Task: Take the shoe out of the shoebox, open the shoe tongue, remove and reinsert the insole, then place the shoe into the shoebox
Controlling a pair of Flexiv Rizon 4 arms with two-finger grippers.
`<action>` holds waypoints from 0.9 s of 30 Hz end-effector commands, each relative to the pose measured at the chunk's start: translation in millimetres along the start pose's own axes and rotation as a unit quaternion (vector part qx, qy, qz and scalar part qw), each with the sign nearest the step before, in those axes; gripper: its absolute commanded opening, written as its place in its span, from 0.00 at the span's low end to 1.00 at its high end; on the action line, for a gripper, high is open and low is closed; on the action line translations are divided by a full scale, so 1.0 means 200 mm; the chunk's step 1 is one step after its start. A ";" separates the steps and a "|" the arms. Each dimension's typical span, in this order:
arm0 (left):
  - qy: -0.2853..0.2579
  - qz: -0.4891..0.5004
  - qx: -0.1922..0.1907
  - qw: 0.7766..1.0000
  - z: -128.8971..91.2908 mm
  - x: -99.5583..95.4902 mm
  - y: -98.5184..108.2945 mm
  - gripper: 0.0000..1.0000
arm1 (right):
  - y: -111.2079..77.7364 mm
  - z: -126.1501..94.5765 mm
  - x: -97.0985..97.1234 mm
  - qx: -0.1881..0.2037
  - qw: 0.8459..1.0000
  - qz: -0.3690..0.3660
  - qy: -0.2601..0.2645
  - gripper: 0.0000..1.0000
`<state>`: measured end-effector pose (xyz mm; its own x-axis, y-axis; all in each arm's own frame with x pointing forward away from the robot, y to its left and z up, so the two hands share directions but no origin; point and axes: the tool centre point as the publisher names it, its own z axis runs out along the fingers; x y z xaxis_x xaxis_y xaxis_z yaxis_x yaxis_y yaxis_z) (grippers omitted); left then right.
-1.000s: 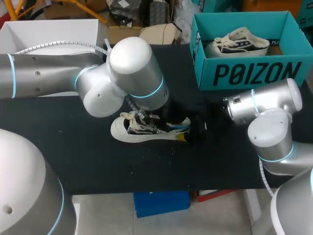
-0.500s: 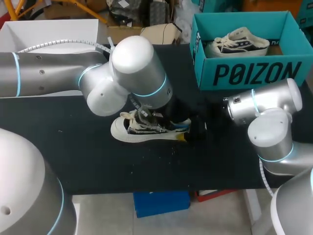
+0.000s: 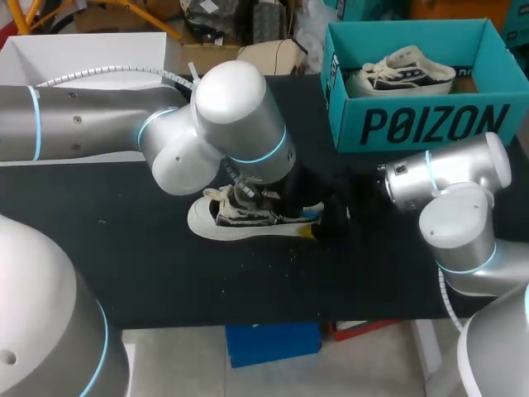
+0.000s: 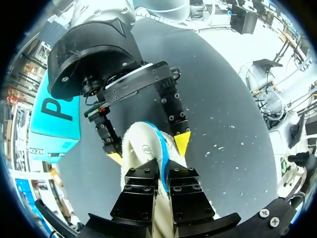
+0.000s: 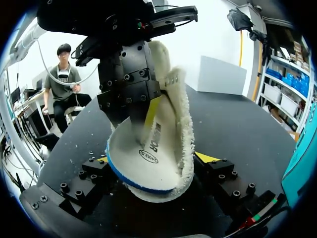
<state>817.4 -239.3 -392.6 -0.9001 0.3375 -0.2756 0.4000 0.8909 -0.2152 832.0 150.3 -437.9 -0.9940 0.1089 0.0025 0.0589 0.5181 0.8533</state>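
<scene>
Left pincer (image 4: pixel 162 184) closed tight on the insole (image 5: pixel 163 124), now moved slightly rightward over the sneaker (image 3: pixel 216 222); right pincer (image 5: pixel 153 158) clamping that sneaker on the bench (image 3: pixel 165 273). Likely means insole coming out.

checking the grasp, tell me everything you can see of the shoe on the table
The shoe is a cream sneaker with dark side panels, a white sole and a fleecy collar, resting on the black table. The right hand clamps its heel from both sides; the left hand pinches its blue-edged insole.
</scene>
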 end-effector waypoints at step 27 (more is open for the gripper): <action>0.011 -0.011 0.325 0.946 -0.85 -0.06 -0.32 0.00 | -0.01 0.01 -0.01 0.000 1.000 0.000 0.000 0.00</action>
<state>775.8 -251.6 -231.9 -0.9158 0.3208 -0.2416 0.3902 0.5686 -0.7242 831.9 150.4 -437.7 -0.9941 0.1083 0.0024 0.0585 0.5180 0.8534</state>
